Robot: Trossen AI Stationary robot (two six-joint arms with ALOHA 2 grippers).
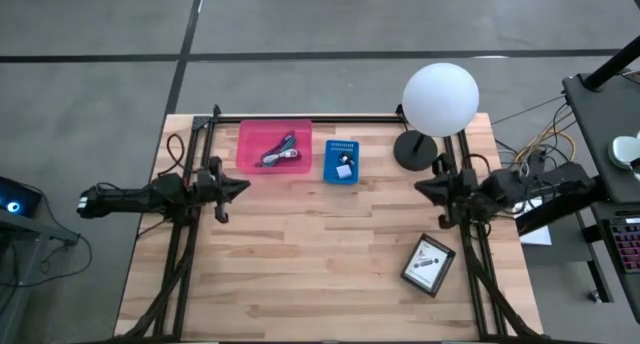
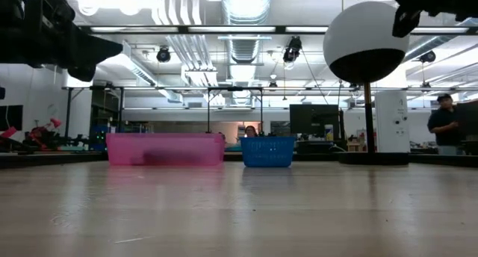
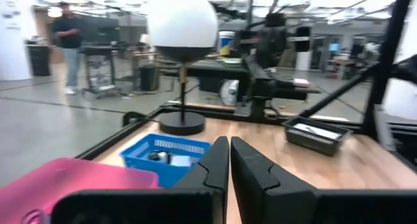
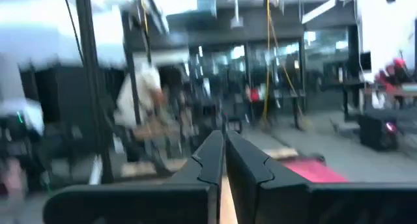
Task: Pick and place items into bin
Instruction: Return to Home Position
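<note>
A pink bin [image 1: 274, 146] sits near the table's far edge and holds a dark coiled cable and a whitish-grey one. Right of it, a small blue bin [image 1: 341, 161] holds a white charger plug and tiny pieces. A dark tray [image 1: 429, 265] with a white printed card lies near the right front. My left gripper [image 1: 246, 187] hovers shut just in front of the pink bin. My right gripper [image 1: 418, 188] hovers shut by the lamp base, facing left. In the wrist views both pairs of fingers [image 3: 229, 160] [image 4: 225, 157] are closed and hold nothing.
A white globe lamp [image 1: 440, 99] stands on a black base [image 1: 414, 149] at the far right, close to my right gripper. Black frame rails run along the table's left, right and far sides. Bare wood lies between the arms. A person [image 3: 68, 45] stands in the room beyond.
</note>
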